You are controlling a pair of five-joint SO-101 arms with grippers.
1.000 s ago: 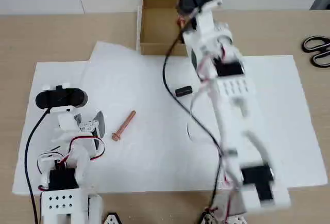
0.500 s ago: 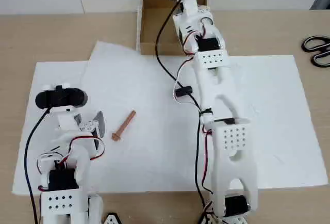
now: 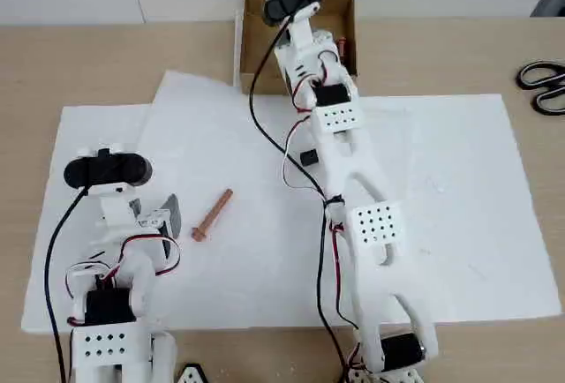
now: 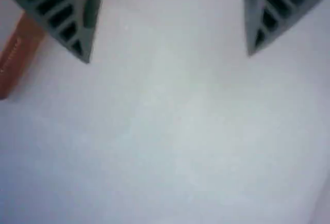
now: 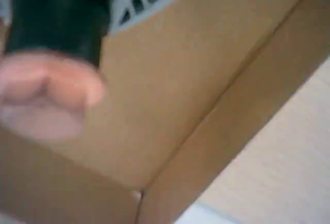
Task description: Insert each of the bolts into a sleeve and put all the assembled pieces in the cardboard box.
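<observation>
My right gripper (image 5: 77,12) hangs inside the cardboard box (image 5: 206,79), shut on a black sleeve (image 5: 56,17) with a copper bolt head (image 5: 46,100) sticking out of its end. From above, that arm stretches over the box (image 3: 252,39). A loose copper bolt (image 3: 212,215) lies on the white foam sheet (image 3: 459,189), just right of my left gripper (image 3: 159,211). The left gripper (image 4: 167,53) is open above the foam, with the bolt (image 4: 18,53) outside one finger. A second black sleeve (image 3: 308,156) rests beside the right arm.
A reddish piece (image 3: 342,48) shows against the box's right wall. Scissors (image 3: 543,83) lie on the wooden table at the far right. Black cables trail along both arms.
The right arm has swung left and straightened, carrying its gripper from the box's right side to over the box's middle. The left arm and the loose bolt have not moved.
</observation>
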